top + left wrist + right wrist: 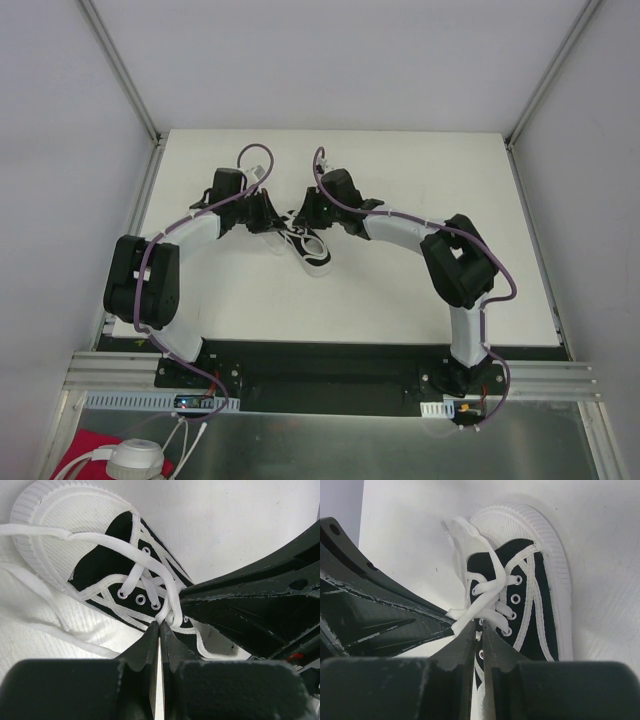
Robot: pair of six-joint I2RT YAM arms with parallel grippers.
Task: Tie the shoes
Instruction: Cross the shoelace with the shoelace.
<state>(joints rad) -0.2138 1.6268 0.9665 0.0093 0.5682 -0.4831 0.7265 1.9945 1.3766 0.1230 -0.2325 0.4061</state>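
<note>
Sneaker [312, 250] lies diagonally; toe points toward the near-right.

In the left wrist view the right fingers [240, 610] hide the sneaker [100, 560]'s heel, and 2 laces [35, 530] run off the left edge. The right wrist view loses the heel behind those fingers too. From above, the laces are too small to trace.
</note>
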